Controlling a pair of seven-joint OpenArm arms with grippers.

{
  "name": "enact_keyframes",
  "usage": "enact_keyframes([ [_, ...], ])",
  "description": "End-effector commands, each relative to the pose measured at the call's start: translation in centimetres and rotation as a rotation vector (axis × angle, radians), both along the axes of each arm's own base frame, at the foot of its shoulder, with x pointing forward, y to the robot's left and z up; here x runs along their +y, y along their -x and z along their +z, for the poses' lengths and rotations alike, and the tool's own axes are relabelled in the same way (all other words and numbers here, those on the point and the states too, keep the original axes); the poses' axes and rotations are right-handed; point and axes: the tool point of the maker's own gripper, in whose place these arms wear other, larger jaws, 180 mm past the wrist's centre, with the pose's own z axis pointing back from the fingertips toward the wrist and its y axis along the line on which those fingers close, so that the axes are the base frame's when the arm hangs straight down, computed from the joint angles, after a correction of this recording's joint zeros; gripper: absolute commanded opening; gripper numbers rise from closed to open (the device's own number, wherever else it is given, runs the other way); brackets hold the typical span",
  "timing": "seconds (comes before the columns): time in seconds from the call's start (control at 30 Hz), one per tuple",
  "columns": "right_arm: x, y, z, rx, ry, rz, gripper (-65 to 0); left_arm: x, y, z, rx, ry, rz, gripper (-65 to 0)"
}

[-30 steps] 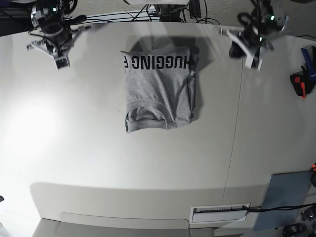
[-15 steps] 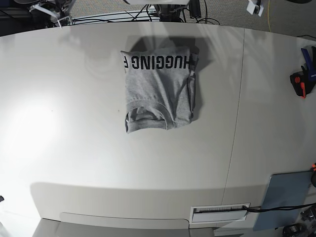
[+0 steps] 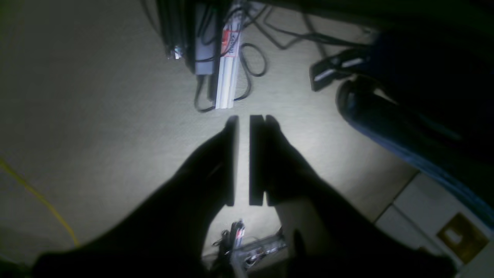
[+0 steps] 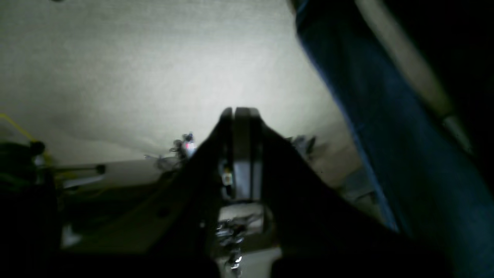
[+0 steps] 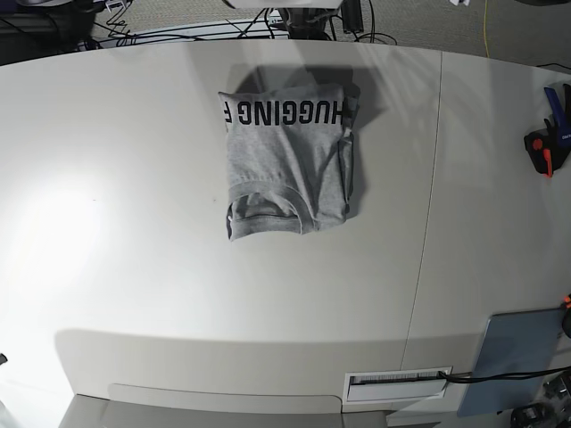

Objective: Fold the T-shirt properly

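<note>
A white table [image 5: 134, 267] stands over beige carpet [image 3: 96, 77] strewn with black cables [image 3: 251, 65].

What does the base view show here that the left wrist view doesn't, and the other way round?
Only the base view shows the T-shirt, folded into a compact rectangle on the white table, with the grey-blue panel at the table's near corner. Only the left wrist view shows the left gripper, its jaws a narrow gap apart and holding nothing, above a power strip on the floor. Both show carpeted floor with cables; neither shows an arm touching the shirt.
</note>
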Motion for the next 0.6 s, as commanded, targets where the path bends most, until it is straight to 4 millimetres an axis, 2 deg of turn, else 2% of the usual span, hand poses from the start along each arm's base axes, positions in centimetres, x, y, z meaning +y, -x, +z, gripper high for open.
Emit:
enact_keyframes([
  [0.0, -1.1, 0.6, -0.1, 0.021, 0.018, -0.005, -65.0, 1.0, 0.1, -0.1, -0.006, -0.009, 0.015, -59.8],
  [0.13, -1.5, 0.5, -2.6, 0.004, 0.007, -0.060, -65.0, 2.9, -1.7, -1.9, -0.018, -0.052, 0.024, -59.8],
  [0.27, -1.3, 0.0, -4.6, -0.027, -0.007, -0.106, -65.0, 2.9, -2.9, -3.5, 0.020, -0.055, -0.007, -59.8],
  [0.47, 0.1, -3.0, -7.4, -0.160, -0.046, -0.145, -65.0, 2.4, -5.0, -5.3, 0.020, -0.053, 0.089, -59.8],
  [0.57, 1.3, -5.0, -8.4, -0.204, -0.097, -0.109, -65.0, 1.3, -4.6, -6.5, 0.071, -0.086, 0.085, -59.8],
])
